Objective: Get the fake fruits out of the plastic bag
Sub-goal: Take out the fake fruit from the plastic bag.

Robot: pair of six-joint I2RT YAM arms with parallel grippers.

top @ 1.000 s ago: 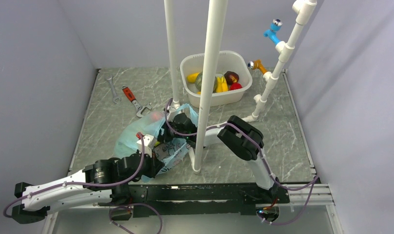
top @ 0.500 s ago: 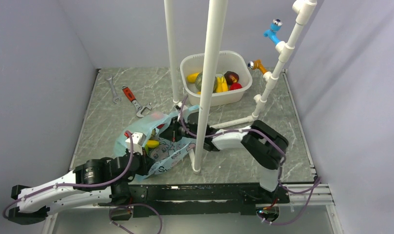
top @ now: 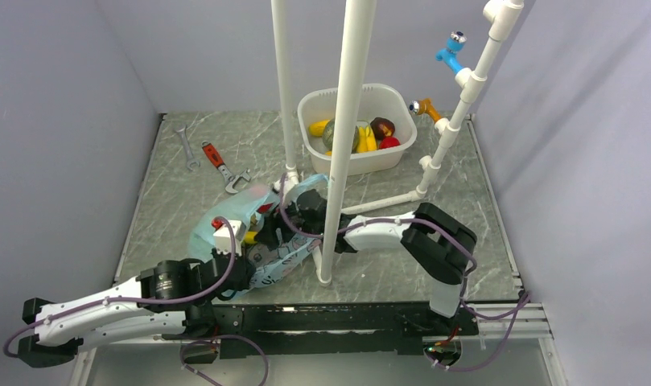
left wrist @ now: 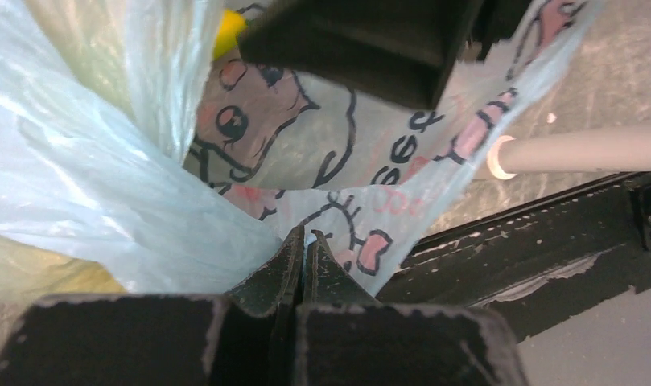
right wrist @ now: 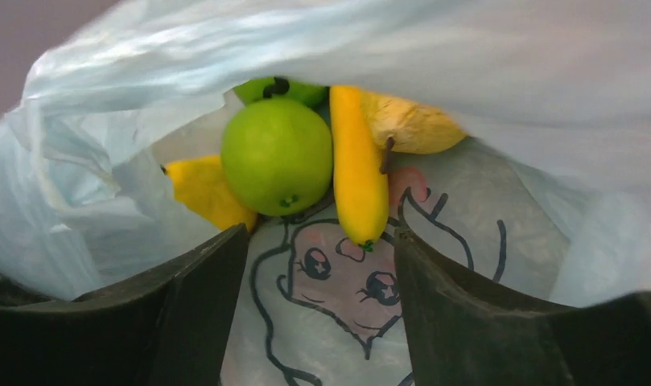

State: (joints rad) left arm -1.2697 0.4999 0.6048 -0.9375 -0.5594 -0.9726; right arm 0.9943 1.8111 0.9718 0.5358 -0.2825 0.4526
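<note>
Top: thin crinkly light-blue plastic bag [top: 205, 237] lies slumped on the marbled table [top: 169, 193], with both arms at it. A white tub [top: 370, 163] stands well behind.
Left wrist: left gripper [left wrist: 304, 241] pinched tight on the bag's printed film.
Right wrist: right gripper [right wrist: 320, 233] spread wide inside the bag mouth, holding nothing. Glossy fake fruits [right wrist: 278, 157] lie ahead, a round green one touching a tapered yellow one [right wrist: 358, 169].

You can read only fragments of dark lettering [left wrist: 422, 122] on the plastic bag [left wrist: 105, 201], roughly "se" and "s", beside its cartoon drawings [left wrist: 241, 121]; no whole word is legible.
</note>
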